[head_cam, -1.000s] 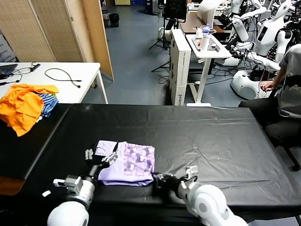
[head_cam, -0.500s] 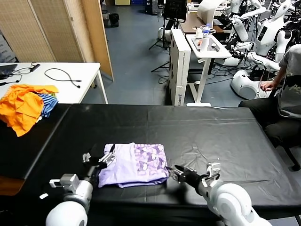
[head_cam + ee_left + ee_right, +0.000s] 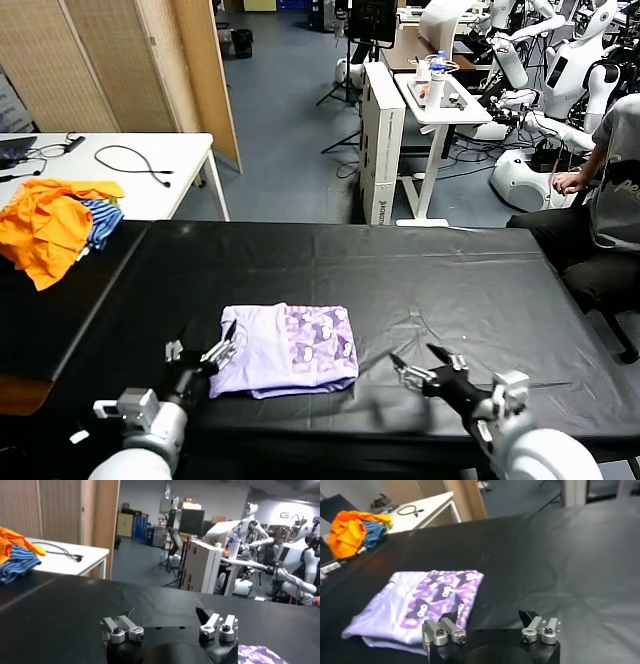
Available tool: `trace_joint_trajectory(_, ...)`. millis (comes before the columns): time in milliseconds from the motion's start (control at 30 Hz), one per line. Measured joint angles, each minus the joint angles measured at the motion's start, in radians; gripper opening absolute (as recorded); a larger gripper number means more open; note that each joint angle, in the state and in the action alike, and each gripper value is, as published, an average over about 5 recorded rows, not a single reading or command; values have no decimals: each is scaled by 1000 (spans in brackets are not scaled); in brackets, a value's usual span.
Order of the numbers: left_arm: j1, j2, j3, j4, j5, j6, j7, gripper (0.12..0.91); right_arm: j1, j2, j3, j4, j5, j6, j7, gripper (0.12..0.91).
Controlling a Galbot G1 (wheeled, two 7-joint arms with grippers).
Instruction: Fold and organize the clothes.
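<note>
Now the lavender T-shirt (image 3: 287, 349) lies released as a folded rectangle, printed patch up, on the near part of the black bench (image 3: 460, 280); the fold is judged complete. The right tool (image 3: 428, 367) has been drawn back from its right edge and stands wide open, empty. The left tool (image 3: 203, 352) is open too, hovering near the shirt's left edge, gripping nothing.

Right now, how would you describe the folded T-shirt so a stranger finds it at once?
Look at the long black table, near its front edge. The lavender T-shirt lies there folded, alone on the black cover. Its purple-and-white print sets it apart from the orange garments far left.
</note>
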Motion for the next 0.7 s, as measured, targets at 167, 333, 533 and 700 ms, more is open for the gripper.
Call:
trace_joint_trajectory(167,79,18,-9,-30,0,-6,-14,907,-113,12,53,29,-91,159,-14,907)
trace_joint_trajectory(333,158,31,-24,-61,-21,-30,-66,907,-219,38,71,43,-175,322,-12,907)
trace_joint_trajectory(533,250,36,-65,-114,-25,-36,-72,907,-356,78,83,33,-287,501,10,907)
trace_joint_trajectory(700,315,32,-86,-154,-11,-38,-67,907,-437,98,91,21,-322,576,46,907)
